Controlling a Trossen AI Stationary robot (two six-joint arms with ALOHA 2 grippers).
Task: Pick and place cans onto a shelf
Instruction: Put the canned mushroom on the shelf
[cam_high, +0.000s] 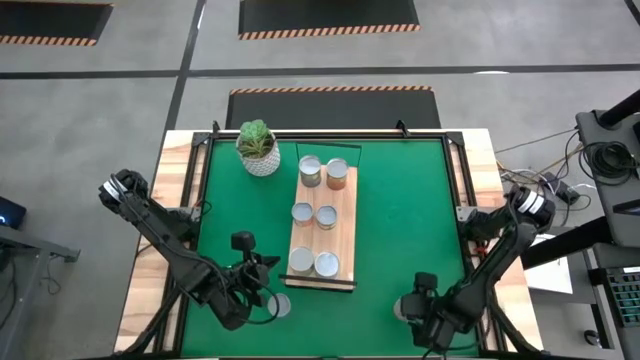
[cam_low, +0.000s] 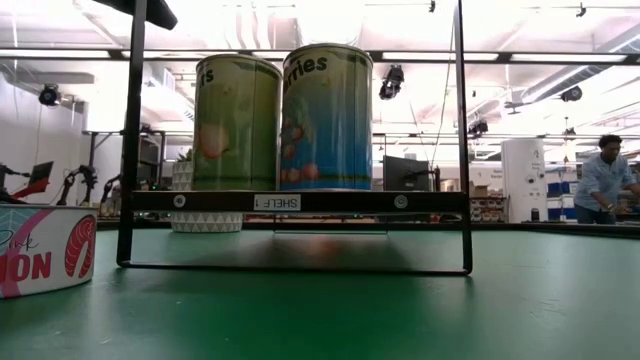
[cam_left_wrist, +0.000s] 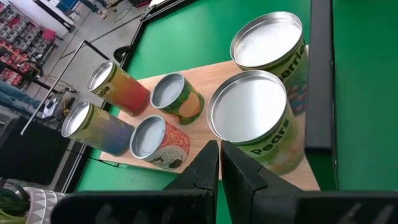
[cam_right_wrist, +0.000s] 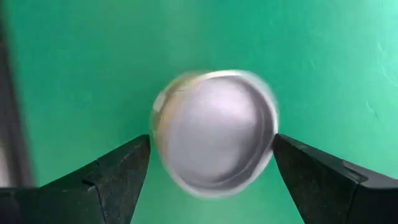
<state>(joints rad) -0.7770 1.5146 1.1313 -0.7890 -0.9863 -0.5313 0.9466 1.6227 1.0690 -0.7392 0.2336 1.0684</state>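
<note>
The wooden shelf (cam_high: 345, 235) stands mid-table on a black frame (cam_low: 300, 202), with several cans upright on it, such as two at its near end (cam_high: 301, 260) (cam_high: 326, 264); the left wrist view shows them too (cam_left_wrist: 252, 115). My left gripper (cam_left_wrist: 219, 149) is shut and empty, above the mat left of the shelf's near end (cam_high: 262, 263). A pink-labelled can (cam_high: 277, 304) stands on the mat beside it and shows in the low view (cam_low: 40, 250). My right gripper (cam_right_wrist: 211, 158) is open at the near right (cam_high: 408, 306), a finger on each side of a silver-topped can (cam_right_wrist: 214, 130) that stands on the mat.
A white pot with a green plant (cam_high: 258, 148) stands at the far left of the green mat (cam_high: 410, 220). Wooden borders (cam_high: 175, 200) edge the table. A person (cam_low: 605, 180) stands in the room beyond.
</note>
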